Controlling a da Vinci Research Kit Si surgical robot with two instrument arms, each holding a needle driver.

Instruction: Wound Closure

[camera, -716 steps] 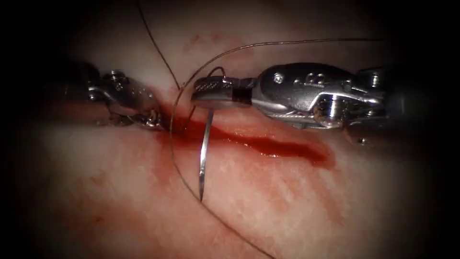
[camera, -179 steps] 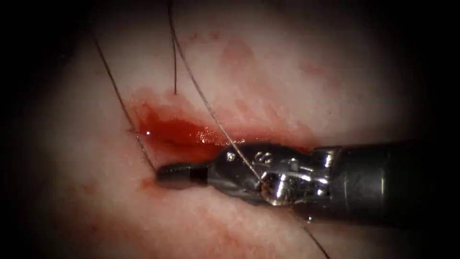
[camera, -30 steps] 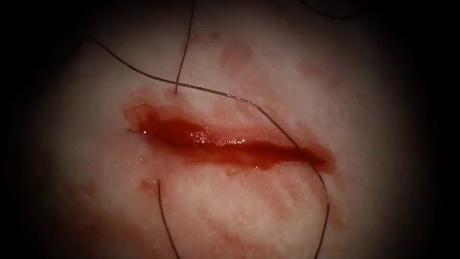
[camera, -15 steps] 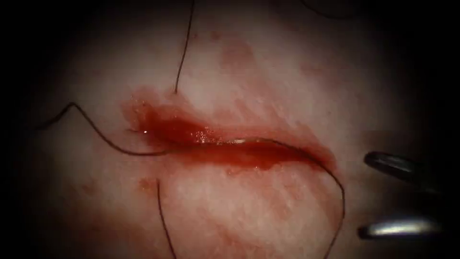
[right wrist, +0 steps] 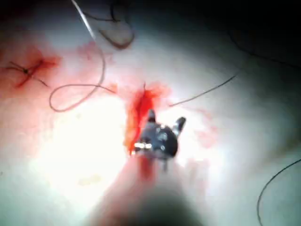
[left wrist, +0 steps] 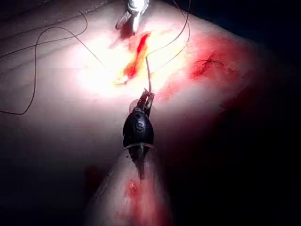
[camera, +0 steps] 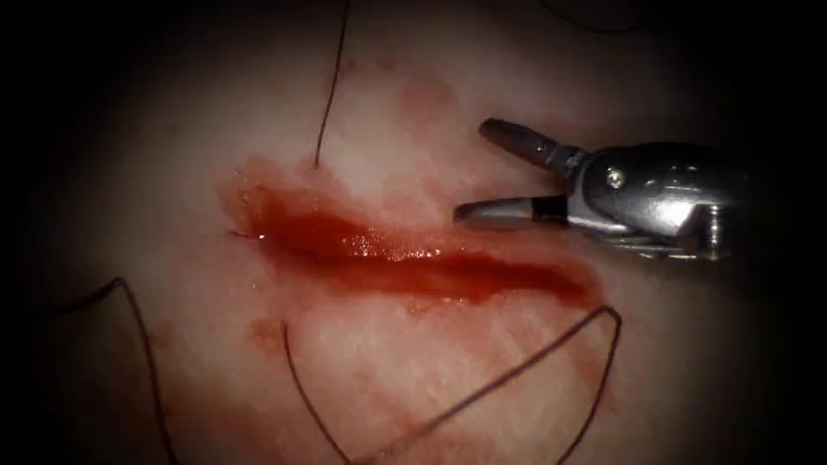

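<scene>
1. Endoscope view: the silver right tool (camera: 469,170) hovered just above the red, wet cut (camera: 413,258) in the pale tissue (camera: 413,379), jaws wide apart, holding nothing. Thin dark thread (camera: 508,375) lay looped below the cut, apart from it.
2. Left wrist view: the dark left tool (left wrist: 146,100) gripped the thread (left wrist: 148,77), jaws closed.
3. Right wrist view: the right tool (right wrist: 164,121) gaped beside the cut (right wrist: 138,115).
</scene>
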